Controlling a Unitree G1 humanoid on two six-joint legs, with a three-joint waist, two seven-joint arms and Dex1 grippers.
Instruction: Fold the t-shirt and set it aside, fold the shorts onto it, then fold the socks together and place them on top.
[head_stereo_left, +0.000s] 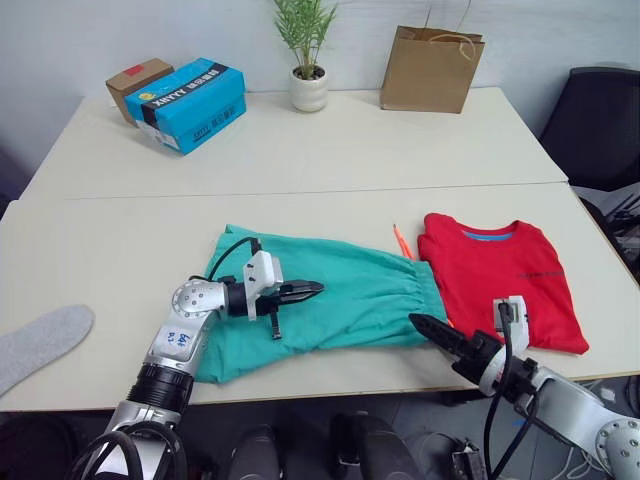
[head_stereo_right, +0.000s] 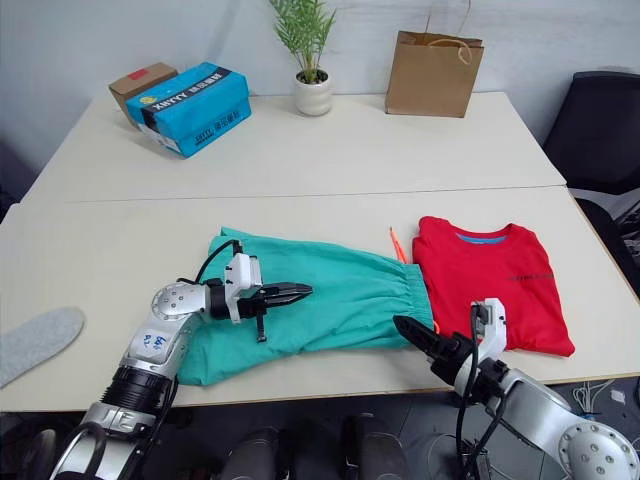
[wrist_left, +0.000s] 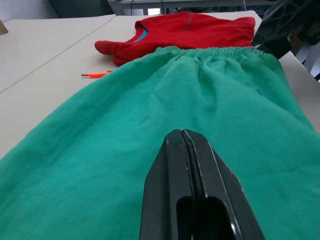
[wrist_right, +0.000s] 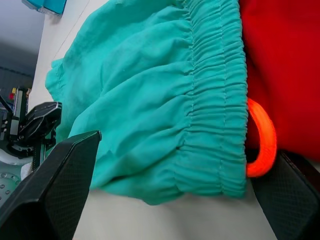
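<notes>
Teal-green soft fabric shorts (head_stereo_left: 330, 300): flat near the table (head_stereo_left: 300, 150) front edge, waistband touching the folded bright red cotton t-shirt (head_stereo_left: 500, 280).
Left gripper (head_stereo_left: 308, 291): jaws closed, empty, over the shorts.
Right gripper (wrist_right: 165, 200): jaws spread wide, empty, at the waistband's front corner.
Light grey knit sock (head_stereo_left: 40, 340): far left edge.

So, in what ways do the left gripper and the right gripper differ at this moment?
The left gripper is shut, its fingers pressed together, while the right gripper is open with its fingers spread wide. The left gripper is above the middle of the shorts; the right gripper is at the near corner of their gathered waistband, beside the t-shirt. Both have black fingers, and neither holds anything.
</notes>
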